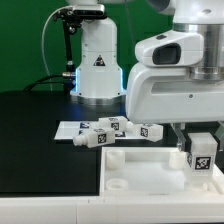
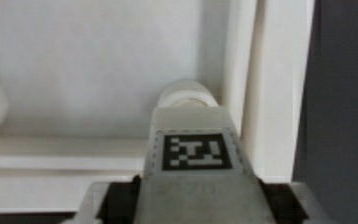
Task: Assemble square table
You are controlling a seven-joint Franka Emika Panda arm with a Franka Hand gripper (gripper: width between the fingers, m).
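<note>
Currently gripper (image 1: 199, 142): closed on one leg (image 2: 197, 150)
slab (image 1: 140, 178): seen directly below gripper
other legs (image 1: 112, 129): seen well apart from gripper

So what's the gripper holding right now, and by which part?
One table leg, pinched by the gripper across its sides at the tagged end.

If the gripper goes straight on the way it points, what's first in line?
The tagged leg between the jaws of the gripper; beyond it, the white slab. Depth is unclear.
</note>
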